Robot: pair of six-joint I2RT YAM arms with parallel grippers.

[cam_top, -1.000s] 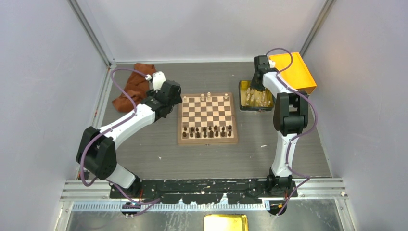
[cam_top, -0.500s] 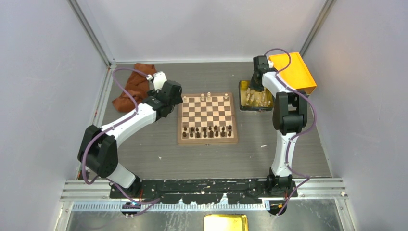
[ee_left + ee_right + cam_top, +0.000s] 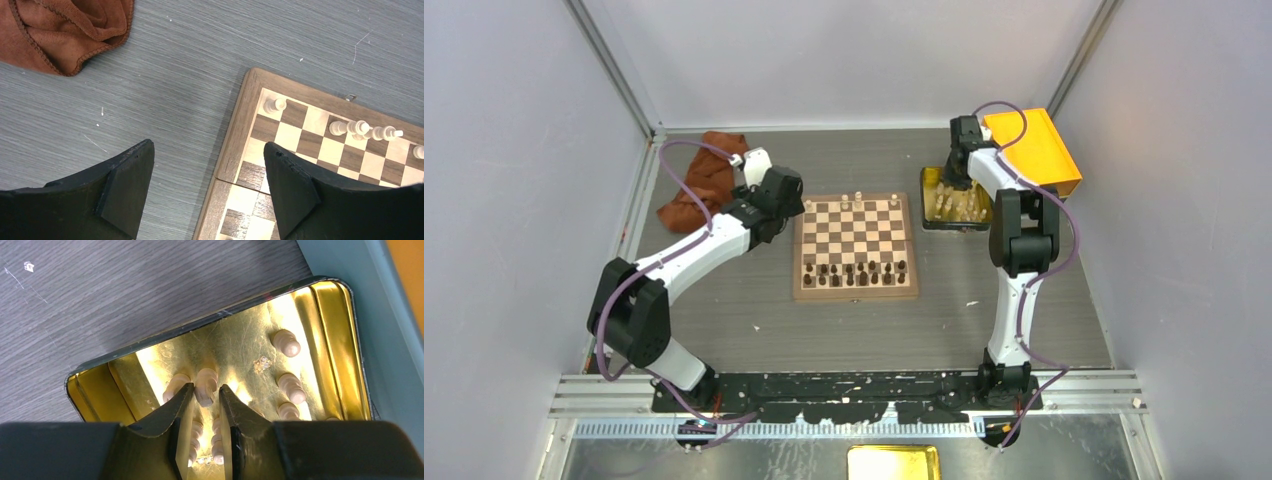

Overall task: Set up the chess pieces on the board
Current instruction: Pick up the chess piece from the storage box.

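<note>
Right gripper (image 3: 206,388) closing on one cream chess piece (image 3: 205,380) inside the golden tray (image 3: 327,310), desk's far-right area. Left gripper (image 3: 208,155) released, jaws wide, above the board (image 3: 234,135) at its far-left corner. Several placed pieces (image 3: 274,105) occupy its far row.

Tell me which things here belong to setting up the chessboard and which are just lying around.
Job: board; pale pieces in the tray; pale piece between right gripper's fingers.
Lying about: brown cloth; orange box.
</note>
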